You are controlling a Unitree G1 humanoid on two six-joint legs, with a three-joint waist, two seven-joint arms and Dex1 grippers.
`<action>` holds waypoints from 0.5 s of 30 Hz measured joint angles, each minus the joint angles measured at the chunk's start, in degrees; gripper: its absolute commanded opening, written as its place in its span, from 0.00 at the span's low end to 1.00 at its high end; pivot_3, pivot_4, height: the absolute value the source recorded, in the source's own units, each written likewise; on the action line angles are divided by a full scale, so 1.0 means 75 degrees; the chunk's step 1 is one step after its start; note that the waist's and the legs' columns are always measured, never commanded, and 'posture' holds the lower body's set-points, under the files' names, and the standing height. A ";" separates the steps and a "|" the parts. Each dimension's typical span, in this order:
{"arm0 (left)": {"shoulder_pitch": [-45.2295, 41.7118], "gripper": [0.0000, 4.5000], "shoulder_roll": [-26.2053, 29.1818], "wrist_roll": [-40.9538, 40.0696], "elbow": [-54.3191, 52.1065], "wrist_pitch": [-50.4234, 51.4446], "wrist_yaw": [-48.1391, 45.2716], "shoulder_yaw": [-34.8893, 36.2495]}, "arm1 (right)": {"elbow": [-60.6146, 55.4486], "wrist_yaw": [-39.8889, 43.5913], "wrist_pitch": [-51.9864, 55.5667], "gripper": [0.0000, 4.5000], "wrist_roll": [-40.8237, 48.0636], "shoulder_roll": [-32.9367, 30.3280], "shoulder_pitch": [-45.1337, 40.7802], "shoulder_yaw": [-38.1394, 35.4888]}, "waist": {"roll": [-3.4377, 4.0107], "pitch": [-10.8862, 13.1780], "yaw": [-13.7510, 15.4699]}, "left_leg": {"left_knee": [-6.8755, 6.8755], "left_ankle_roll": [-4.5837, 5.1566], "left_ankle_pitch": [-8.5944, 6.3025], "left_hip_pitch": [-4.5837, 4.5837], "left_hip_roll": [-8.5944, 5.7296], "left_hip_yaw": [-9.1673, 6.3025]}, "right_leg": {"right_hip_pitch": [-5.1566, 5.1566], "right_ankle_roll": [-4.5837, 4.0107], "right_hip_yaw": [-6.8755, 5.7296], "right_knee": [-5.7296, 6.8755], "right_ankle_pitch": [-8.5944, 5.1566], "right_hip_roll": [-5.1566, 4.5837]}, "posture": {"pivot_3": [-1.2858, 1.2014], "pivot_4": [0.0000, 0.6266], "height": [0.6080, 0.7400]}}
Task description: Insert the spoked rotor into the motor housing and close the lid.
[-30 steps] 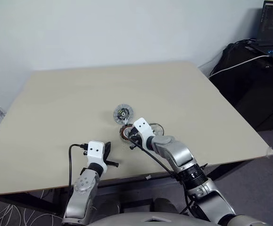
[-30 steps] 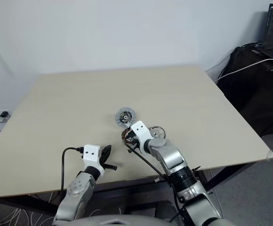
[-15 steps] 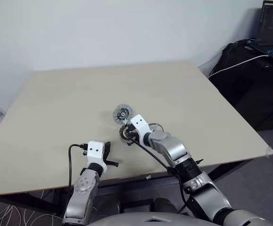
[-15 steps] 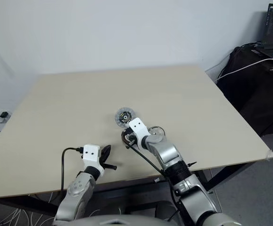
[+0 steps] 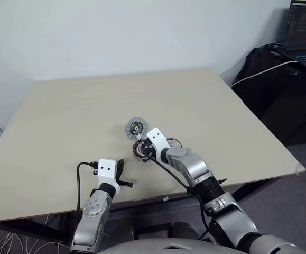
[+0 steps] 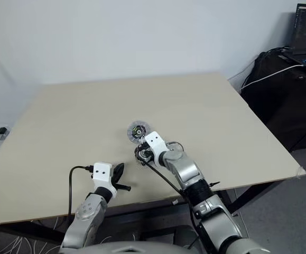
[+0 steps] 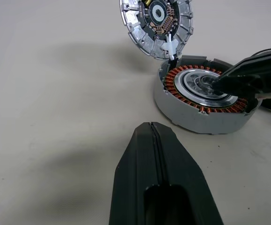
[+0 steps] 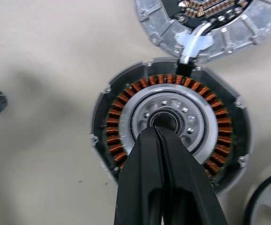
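The round grey metal motor housing with its copper windings sits mid-table, directly under the right pincer, clenched empty over its centre bore. The left pincer, clenched, waits nearer, leftward.
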 measured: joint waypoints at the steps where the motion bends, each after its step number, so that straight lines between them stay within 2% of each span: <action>1: -0.0002 0.00 0.0000 -0.0001 0.0000 0.0000 -0.0001 0.0000 | 0.0042 -0.0006 -0.0026 0.01 -0.0016 0.0001 -0.0015 -0.0027 | 0.0001 -0.0001 -0.0009 | 0.0000 0.0000 0.0000 0.0000 0.0000 0.0000 | 0.0000 0.0000 0.0000 0.0000 0.0000 0.0000 | 0.52 0.00 1.00; 15: -0.0004 0.00 -0.0001 -0.0019 0.0000 0.0000 -0.0022 -0.0004 | 0.0397 0.0054 -0.0306 0.01 -0.0054 0.0063 -0.0167 -0.0186 | 0.0003 -0.0001 -0.0032 | -0.0014 -0.0001 0.0001 0.0001 0.0000 -0.0001 | -0.0007 -0.0008 0.0002 0.0000 -0.0002 0.0000 | 0.52 0.00 1.00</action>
